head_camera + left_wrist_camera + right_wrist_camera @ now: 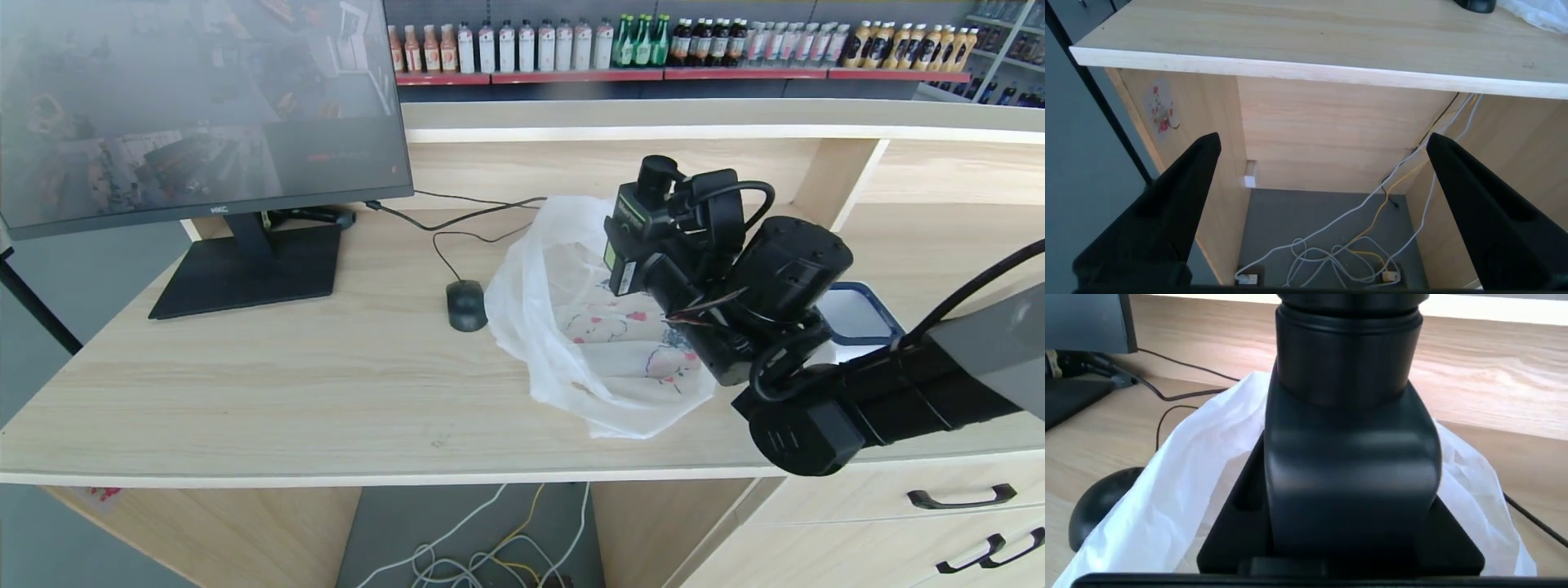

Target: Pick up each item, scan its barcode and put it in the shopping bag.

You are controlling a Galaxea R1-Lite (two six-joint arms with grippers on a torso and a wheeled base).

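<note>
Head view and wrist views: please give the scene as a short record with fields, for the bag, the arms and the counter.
shopping bag: white plastic, crumpled, lying on the counter
right arm: above the bag, hiding part of it
left gripper: open, empty, higher than the counter's front edge
mouse: on the counter, close beside the bag on its left
monitor: at the counter's left end
blue-rimmed barcode scanner: behind the right arm, partly hidden

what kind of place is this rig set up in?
Most likely a shop checkout, real or mock-up. Rows of bottled drinks line the shelves behind, a monitor stands on a wooden counter, and a white plastic shopping bag lies open on it.
</note>
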